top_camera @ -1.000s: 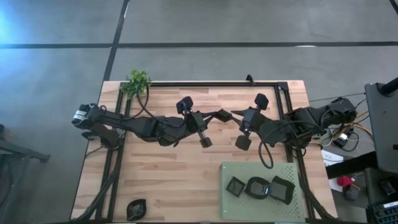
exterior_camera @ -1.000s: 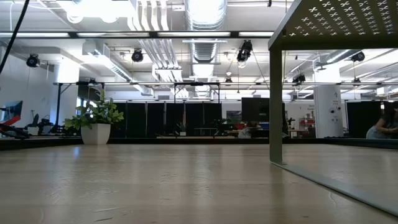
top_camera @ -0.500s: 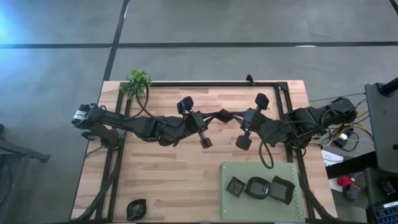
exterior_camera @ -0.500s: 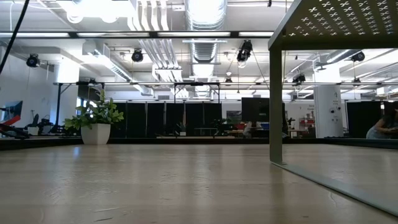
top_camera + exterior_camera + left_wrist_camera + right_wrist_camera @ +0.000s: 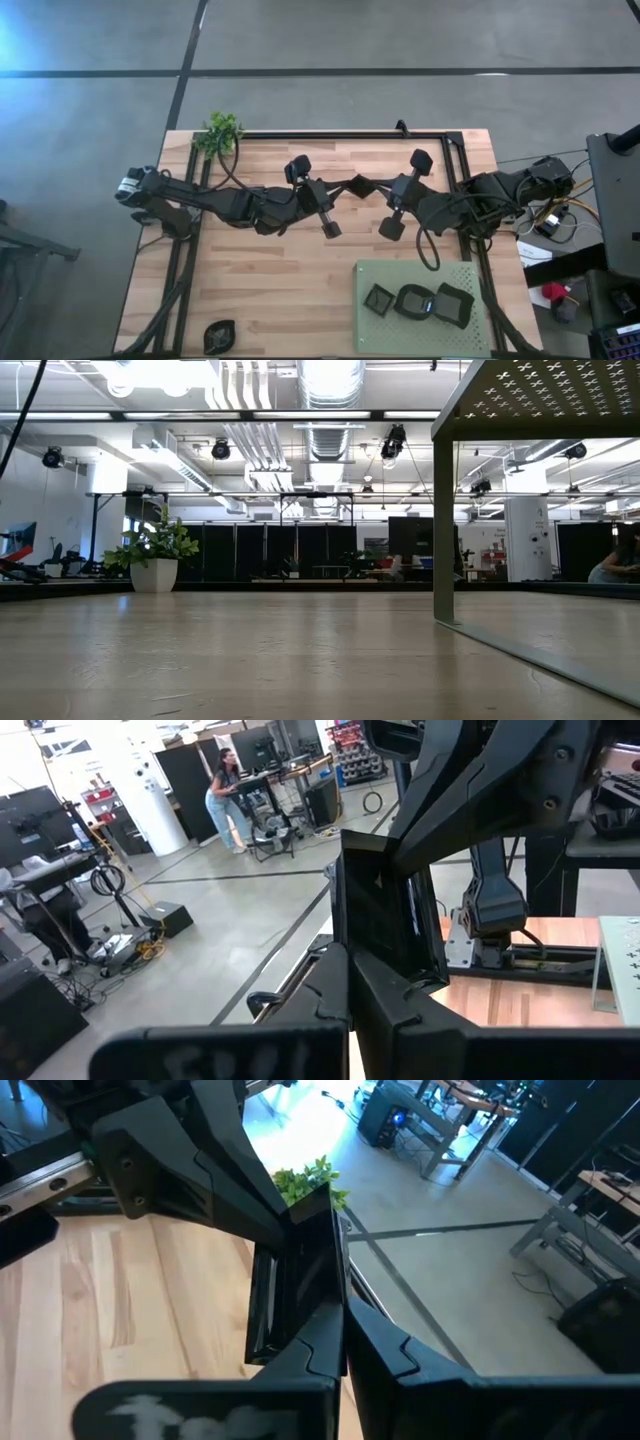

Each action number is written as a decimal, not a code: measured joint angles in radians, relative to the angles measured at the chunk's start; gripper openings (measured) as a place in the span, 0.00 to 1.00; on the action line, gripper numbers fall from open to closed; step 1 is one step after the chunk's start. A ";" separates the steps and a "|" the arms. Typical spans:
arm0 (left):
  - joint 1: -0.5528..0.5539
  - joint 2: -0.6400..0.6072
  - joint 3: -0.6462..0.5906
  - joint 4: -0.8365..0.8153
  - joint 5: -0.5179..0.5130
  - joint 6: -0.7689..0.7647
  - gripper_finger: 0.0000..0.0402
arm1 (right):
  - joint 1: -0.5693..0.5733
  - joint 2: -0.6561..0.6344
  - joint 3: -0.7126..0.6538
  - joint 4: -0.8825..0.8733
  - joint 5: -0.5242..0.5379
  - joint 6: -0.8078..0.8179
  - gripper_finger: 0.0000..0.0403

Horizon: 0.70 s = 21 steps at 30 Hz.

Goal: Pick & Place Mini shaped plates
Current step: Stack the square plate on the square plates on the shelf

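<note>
A small black square mini plate (image 5: pixel 365 185) is held in the air over the table's middle, between my two grippers. My left gripper (image 5: pixel 353 186) comes from the left and my right gripper (image 5: pixel 378 186) from the right, tip to tip. Each is shut on the plate. The plate shows as a dark upright slab in the left wrist view (image 5: pixel 385 915) and in the right wrist view (image 5: pixel 300 1280). Three more mini plates (image 5: pixel 412 300) lie on the raised green stand (image 5: pixel 475 335). One wavy-rimmed plate (image 5: pixel 218 335) lies at the table's near left. The low view shows neither gripper. My left gripper pinches the plate's lower edge (image 5: pixel 352 955) between its two fingers, coming level from the table's left. The plate stands on edge above the fingertips, lifted clear. My right gripper pinches the plate's edge (image 5: pixel 335 1315) on the opposite side between its two fingers, coming level from the table's right.
A small green plant (image 5: pixel 220 132) stands at the far left corner. A black frame rail (image 5: pixel 340 133) runs along the far edge and both sides. The bare wooden top (image 5: pixel 280 280) lies between the wavy plate and the stand. People stand in the room beyond.
My right gripper over the table's middle has closed: a second ago its fingers stood a little apart, and now they are shut on the plate. The plates on the stand and the one at the near left have not moved.
</note>
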 joint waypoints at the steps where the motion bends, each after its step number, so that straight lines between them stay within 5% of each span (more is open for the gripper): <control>1: 0.000 0.000 0.000 0.000 0.001 0.000 0.02 | 0.001 0.000 0.000 0.000 0.000 0.000 0.02; 11: -0.015 0.000 0.003 0.000 0.006 -0.022 0.21 | 0.001 -0.001 0.000 -0.008 -0.005 0.020 0.02; 21: -0.071 -0.015 0.010 -0.012 -0.029 -0.024 0.25 | 0.001 -0.023 0.000 -0.016 -0.003 0.046 0.02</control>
